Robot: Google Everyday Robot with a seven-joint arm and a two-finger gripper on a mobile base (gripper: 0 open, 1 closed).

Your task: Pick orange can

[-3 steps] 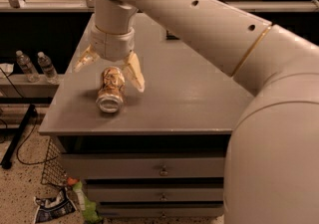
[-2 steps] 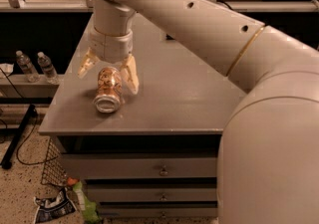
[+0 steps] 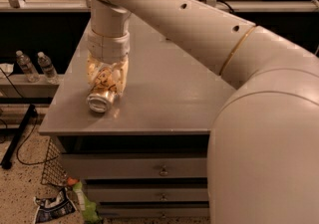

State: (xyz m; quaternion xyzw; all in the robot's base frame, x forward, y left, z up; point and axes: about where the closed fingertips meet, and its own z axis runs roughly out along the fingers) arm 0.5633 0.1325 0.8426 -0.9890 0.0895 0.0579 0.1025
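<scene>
One orange can [image 3: 100, 102], left of centre in the frame, lying on its side on the bench [image 3: 169, 103] near the front left corner. Its silver end faces the lower left, and its tan, swirl-patterned body runs up and back into the tool. The can still rests its weight on the surface.

One tool [image 3: 105, 84], hanging straight down from a thick cream wrist in the upper left. Its two pale fingers [image 3: 122, 73] are drawing in on the can's sides, one on each flank, not yet clamped on the can.

One arm [image 3: 199, 24], cream with a row of small dark holes. It sweeps from the upper left down to a broad rounded shell that fills the lower right.

Two water bottles [image 3: 24, 64], clear, upright and side by side on a low ledge at the left edge.

Several drawers [image 3: 134, 168] with small round knobs, stacked under the bench top.

One wire basket [image 3: 52, 163] at the lower left, beside the drawers.

Floor litter at the bottom left: a green item [image 3: 85, 207] and a dark printed packet [image 3: 51, 209].
</scene>
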